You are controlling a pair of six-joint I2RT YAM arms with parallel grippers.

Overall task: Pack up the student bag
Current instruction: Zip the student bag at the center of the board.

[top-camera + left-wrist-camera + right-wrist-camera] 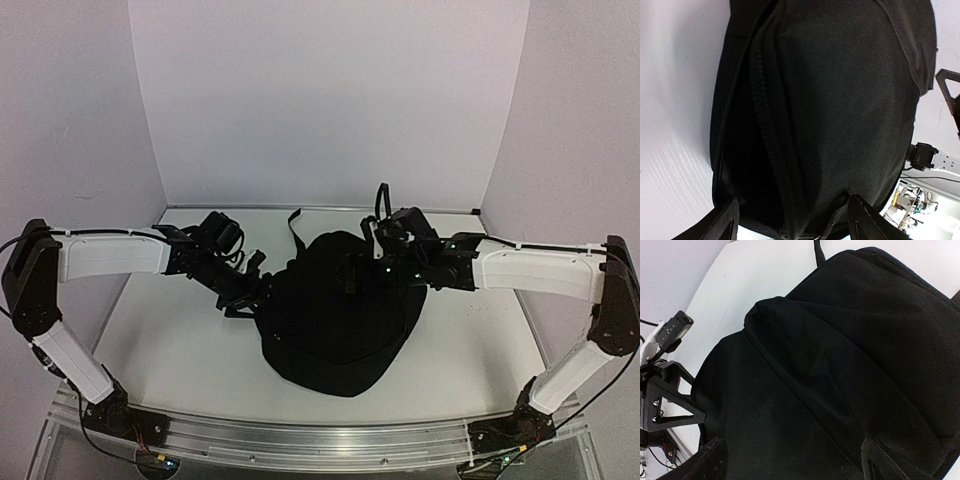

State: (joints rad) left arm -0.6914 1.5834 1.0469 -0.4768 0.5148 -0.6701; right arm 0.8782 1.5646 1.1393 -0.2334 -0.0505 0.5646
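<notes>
The student bag (pixel 330 315), a large black fabric backpack, lies in the middle of the white table. My left gripper (pixel 252 287) is at the bag's left edge. In the left wrist view the bag (pixel 840 100) fills the frame, with a zipper line (pixel 765 130) running down it. There my left gripper (pixel 792 222) is open, its fingertips (pixel 722 225) wide apart on either side of the bag's near edge. My right gripper (pixel 357 272) hovers over the bag's top. In the right wrist view it (pixel 795 467) stands open just above the black fabric (pixel 840 365), holding nothing.
A black shoulder strap (pixel 295 225) trails toward the back wall. Lilac walls close in the table (pixel 170 330) at the back and both sides. An aluminium rail (pixel 300 435) runs along the near edge. The left gripper's frame (pixel 670 400) shows at the left of the right wrist view.
</notes>
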